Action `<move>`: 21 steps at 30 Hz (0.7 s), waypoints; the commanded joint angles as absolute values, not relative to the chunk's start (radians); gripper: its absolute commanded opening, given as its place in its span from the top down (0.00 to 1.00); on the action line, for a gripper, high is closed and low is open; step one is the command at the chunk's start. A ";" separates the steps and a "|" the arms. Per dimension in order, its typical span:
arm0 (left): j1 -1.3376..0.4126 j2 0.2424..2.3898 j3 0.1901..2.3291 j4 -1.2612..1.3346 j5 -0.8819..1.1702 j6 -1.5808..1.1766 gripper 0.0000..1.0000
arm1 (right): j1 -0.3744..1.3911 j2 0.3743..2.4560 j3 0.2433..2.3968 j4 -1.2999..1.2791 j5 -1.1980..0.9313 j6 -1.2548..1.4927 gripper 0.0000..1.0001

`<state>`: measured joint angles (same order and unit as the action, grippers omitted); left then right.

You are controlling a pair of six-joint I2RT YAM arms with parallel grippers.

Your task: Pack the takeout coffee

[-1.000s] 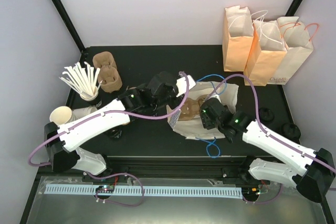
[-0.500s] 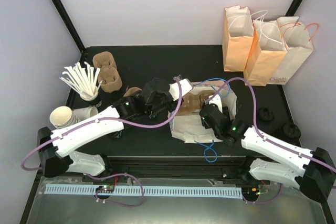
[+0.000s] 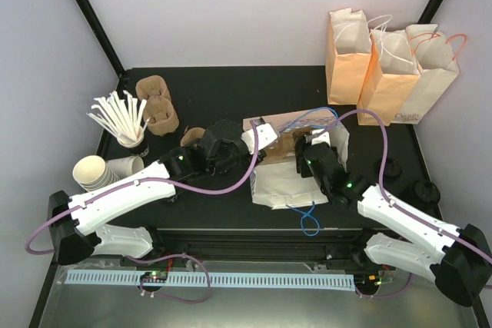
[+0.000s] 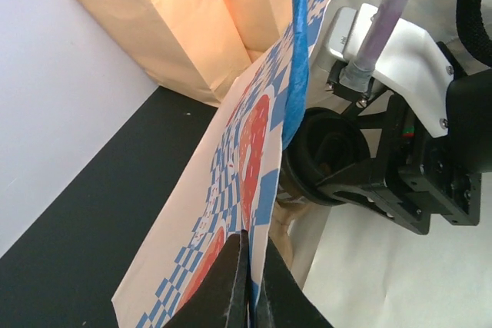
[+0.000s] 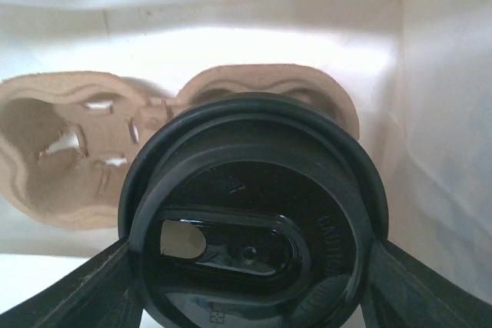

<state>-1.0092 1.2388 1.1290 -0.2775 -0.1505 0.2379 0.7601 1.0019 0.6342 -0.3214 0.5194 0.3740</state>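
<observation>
Seating the takeout coffee (image 5: 250,220) in the pulp carrier (image 5: 61,151) inside the printed paper bag (image 3: 280,186) is, I judge, the step in hand. The right gripper (image 5: 250,286) has its jaws clamped on the cup from both sides. The cup sits within the bag mouth, directly in front of the carrier's right-hand well; I cannot tell whether its base is seated. The left gripper (image 4: 247,282) has its jaws pressed together on the bag's upper edge, holding the mouth open. I would hold that pinch steady and advance the cup along its own axis, square to the well. I would steer clear of the blue handle (image 4: 296,74) and release only once the cup is fully home. Tilting risks catching the well's edge and spilling.
</observation>
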 commanded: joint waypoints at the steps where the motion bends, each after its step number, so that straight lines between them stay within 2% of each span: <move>1: -1.013 1.240 1.175 -0.224 -0.089 0.207 0.98 | 0.754 0.993 0.625 -0.212 0.521 0.318 0.46; 14: -0.981 1.244 1.246 -0.286 0.003 0.151 0.98 | 0.754 1.104 0.661 -0.236 0.591 0.325 0.47; 21: -0.869 1.258 1.309 -0.332 0.236 0.014 0.98 | 0.755 1.106 0.679 -0.255 0.574 0.306 0.47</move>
<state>-0.9260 1.2629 1.2030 -0.3656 0.0132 0.1230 0.7586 1.1007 0.6506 -0.2371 0.5510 0.3161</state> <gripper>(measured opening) 0.022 0.715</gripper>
